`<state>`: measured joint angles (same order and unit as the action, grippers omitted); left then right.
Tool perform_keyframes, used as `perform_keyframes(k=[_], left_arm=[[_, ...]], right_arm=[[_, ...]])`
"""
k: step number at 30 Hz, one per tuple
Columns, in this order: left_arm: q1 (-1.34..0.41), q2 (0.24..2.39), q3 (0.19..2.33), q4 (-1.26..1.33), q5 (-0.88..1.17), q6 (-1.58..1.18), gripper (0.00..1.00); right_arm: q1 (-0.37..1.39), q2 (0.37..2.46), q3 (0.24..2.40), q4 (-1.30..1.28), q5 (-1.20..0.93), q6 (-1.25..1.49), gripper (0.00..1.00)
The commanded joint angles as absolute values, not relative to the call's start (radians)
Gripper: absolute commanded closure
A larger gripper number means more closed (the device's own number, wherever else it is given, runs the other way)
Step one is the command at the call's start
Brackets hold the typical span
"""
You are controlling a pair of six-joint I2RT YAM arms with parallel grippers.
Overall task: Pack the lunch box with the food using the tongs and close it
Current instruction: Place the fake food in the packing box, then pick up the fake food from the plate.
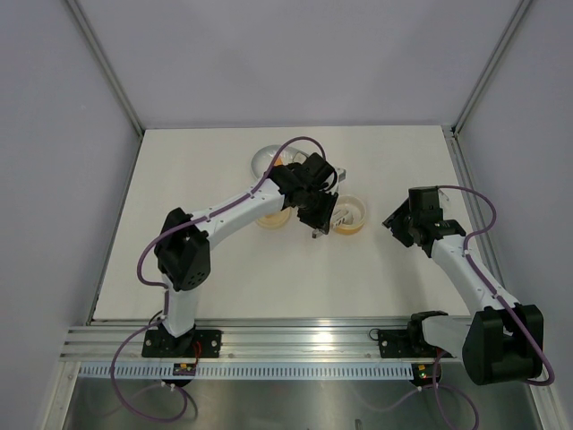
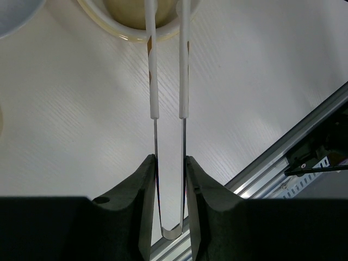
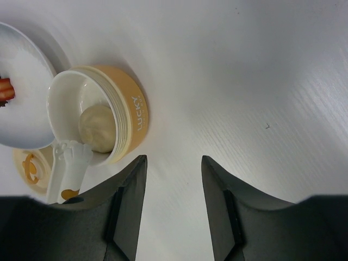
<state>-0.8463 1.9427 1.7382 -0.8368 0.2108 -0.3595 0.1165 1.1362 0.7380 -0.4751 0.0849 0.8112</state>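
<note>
Left tool [image 2: 169, 159] clamped the tongs [image 2: 154, 81] | right tool [image 3: 174, 159] stood apart, empty | risk: you could have tipped the lunch box [image 3: 122, 117] by snagging its rim.

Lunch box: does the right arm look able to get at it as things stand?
Probably yes. The right fingers are open and empty, aimed at the lunch box with only bare table between. The tongs reach into it from the far side, so its near wall looks free.
</note>
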Motion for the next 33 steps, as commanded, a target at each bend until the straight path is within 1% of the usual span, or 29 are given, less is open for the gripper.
perform_keyframes(k=[1, 6, 9, 11, 14, 19, 21, 25, 27, 31, 33], left_arm=[[-0.851, 1.891, 1.763, -0.819, 0.203, -0.367, 0.8], [-0.847, 1.87, 1.772, -0.825, 0.172, -0.361, 0.81], [-0.815, 1.842, 1.786, -0.85, 0.144, -0.348, 0.83], [-0.757, 1.815, 1.775, -0.841, 0.152, -0.347, 0.86], [-0.663, 1.813, 1.755, -0.85, 0.196, -0.35, 0.87], [-0.598, 1.848, 1.766, -0.876, 0.172, -0.362, 0.82], [-0.586, 1.877, 1.767, -0.882, 0.169, -0.362, 0.82], [-0.548, 1.931, 1.779, -0.888, 0.184, -0.359, 0.82], [-0.538, 1.953, 1.789, -0.877, 0.187, -0.353, 0.82], [-0.534, 2.034, 1.85, -0.897, 0.161, -0.342, 0.82], [-0.535, 2.055, 1.882, -0.905, 0.152, -0.348, 0.82]], right_arm=[[0.115, 1.123, 0.753, -0.453, 0.08, 0.796, 0.48], [0.114, 1.123, 0.755, -0.459, 0.081, 0.796, 0.47], [0.114, 1.114, 0.752, -0.469, 0.086, 0.796, 0.46], [0.114, 1.103, 0.752, -0.475, 0.1, 0.799, 0.45], [0.114, 1.097, 0.759, -0.485, 0.11, 0.804, 0.42], [0.114, 1.103, 0.787, -0.489, 0.101, 0.804, 0.4], [0.114, 1.101, 0.792, -0.489, 0.094, 0.805, 0.4], [0.114, 1.106, 0.804, -0.511, 0.109, 0.807, 0.36], [0.114, 1.106, 0.804, -0.517, 0.117, 0.805, 0.36], [0.114, 1.106, 0.792, -0.512, 0.12, 0.808, 0.35], [0.114, 1.114, 0.793, -0.517, 0.124, 0.81, 0.32]])
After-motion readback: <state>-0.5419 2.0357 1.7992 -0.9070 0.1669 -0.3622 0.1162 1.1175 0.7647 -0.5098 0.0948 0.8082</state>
